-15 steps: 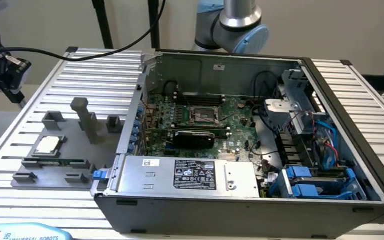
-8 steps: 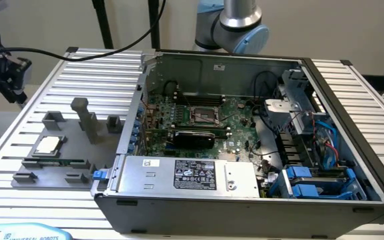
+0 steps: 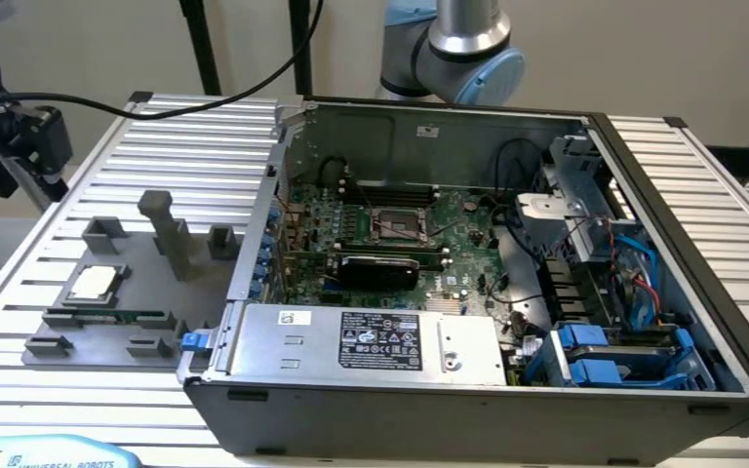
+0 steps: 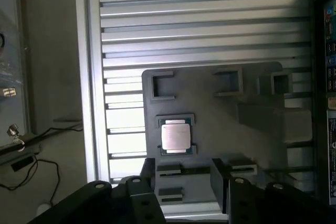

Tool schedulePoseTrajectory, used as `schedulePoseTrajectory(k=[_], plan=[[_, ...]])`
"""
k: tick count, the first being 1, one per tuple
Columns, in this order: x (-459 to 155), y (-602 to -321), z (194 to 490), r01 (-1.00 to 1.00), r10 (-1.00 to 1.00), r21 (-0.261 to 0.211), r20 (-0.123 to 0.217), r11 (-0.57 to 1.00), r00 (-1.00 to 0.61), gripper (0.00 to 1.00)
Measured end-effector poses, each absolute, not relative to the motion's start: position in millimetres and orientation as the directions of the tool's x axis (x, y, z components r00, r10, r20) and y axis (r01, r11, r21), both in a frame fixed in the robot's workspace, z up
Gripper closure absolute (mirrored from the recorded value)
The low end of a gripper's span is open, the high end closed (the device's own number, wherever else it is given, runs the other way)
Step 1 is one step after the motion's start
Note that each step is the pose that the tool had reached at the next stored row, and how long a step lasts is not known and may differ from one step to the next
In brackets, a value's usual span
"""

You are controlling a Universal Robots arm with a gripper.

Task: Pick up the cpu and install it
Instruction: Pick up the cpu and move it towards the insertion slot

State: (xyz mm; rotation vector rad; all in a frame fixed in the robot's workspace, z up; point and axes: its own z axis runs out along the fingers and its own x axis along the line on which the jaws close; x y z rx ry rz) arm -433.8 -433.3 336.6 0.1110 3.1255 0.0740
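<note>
Silvery cpu [image 3: 95, 283] is sitting nested in the grey fixture [image 3: 140, 292], on the exterior view's left of the case [image 3: 479, 419], which is fixing its position; gripper [image 4: 184, 174] is hovering over it, fingers spread, empty.

arm [image 3: 459, 44]: silver-and-blue joint, top centre of the exterior view, with a dark cable running off to the exterior view's left.
gripper [image 4: 183, 169]: black fingers [image 4: 218, 179] spread apart, empty.

The arm [image 3: 459, 44] runs off the exterior view's top edge; the power supply label [image 3: 381, 341] prints too small to read; cpu [image 4: 175, 136] markings blur out; the gripper [image 4: 181, 184] is cut by the wrist view's edge.
</note>
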Motion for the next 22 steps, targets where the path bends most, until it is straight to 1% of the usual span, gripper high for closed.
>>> schedulePoseTrajectory(k=[2,3,22], plan=[[-434,-433,337,0.071,0.071,0.048,-0.011,0.996,-0.997,0.40],[-434,-433,336,0.071,0.071,0.048,-0.012,0.996,-0.997,0.34],[-434,-437,302,0.058,0.058,0.048,-0.012,0.997,-0.998,0.34]])
